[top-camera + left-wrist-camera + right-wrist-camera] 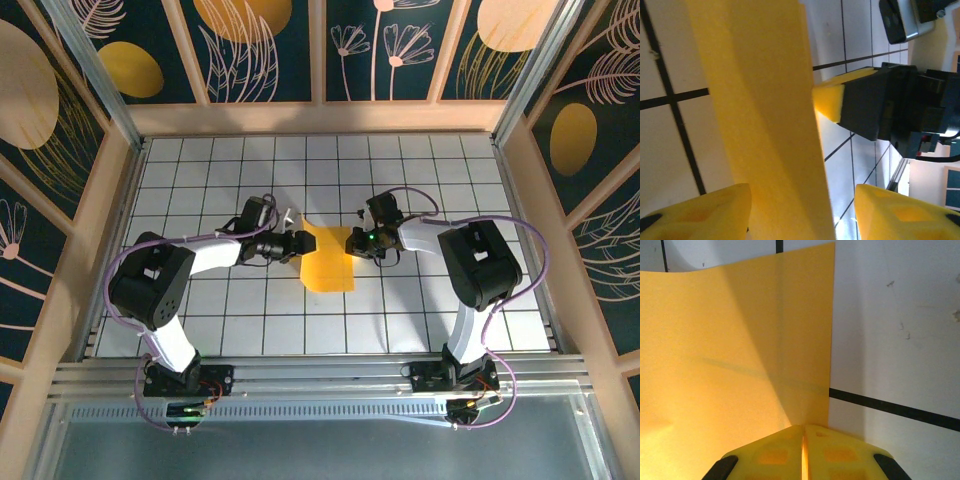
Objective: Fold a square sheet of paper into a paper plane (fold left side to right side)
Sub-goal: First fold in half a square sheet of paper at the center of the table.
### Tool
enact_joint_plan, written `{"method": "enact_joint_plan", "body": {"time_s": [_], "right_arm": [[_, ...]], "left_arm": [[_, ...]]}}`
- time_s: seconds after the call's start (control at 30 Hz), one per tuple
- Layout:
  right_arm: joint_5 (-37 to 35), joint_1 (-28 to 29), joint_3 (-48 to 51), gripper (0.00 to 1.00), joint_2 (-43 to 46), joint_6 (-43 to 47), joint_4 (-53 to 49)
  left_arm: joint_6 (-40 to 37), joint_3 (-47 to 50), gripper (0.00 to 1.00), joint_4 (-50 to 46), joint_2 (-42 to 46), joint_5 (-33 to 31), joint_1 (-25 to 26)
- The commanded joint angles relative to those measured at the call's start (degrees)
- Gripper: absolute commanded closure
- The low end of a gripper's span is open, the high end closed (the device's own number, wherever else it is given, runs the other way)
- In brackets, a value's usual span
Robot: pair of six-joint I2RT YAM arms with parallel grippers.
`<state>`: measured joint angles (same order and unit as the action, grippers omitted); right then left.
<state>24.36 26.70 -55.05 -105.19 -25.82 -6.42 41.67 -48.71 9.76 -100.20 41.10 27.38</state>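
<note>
The square sheet of paper is orange-yellow and lies on the white tiled floor mid-table, its left side raised at my left gripper. My left gripper stands at the sheet's left edge. In the left wrist view this gripper is open, and a band of the paper runs between its yellow fingers, close to the left one. My right gripper is at the sheet's upper right. The right wrist view shows it shut on the paper, the fingertips pressing down on top near the right edge. Its yellow tip appears in the left wrist view.
The tiled floor is boxed in by wooden frame walls on the left, right and back. An aluminium rail with both arm bases runs along the near edge. Purple cables loop beside each arm.
</note>
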Motion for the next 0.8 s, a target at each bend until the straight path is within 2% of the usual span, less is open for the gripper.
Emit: {"method": "enact_joint_plan", "body": {"time_s": [0.0,0.3,0.53,0.77], "right_arm": [[-2.6,1.0,0.3,0.89,-1.7,1.0,-2.9],[-1.0,1.4,1.6,0.89,-0.7,-0.2,-0.3],[0.4,1.4,2.7,0.89,0.5,-1.3,2.0],[0.4,1.3,3.0,0.89,0.1,-1.3,2.0]], "left_arm": [[1.7,-1.9,0.37,2.9,0.6,2.2,1.2],[2.2,-6.3,0.35,4.1,-4.2,2.3,4.4],[2.2,-6.7,0.41,4.4,-7.0,1.9,5.1],[2.2,-6.7,0.37,5.0,-7.0,2.0,5.4]]}}
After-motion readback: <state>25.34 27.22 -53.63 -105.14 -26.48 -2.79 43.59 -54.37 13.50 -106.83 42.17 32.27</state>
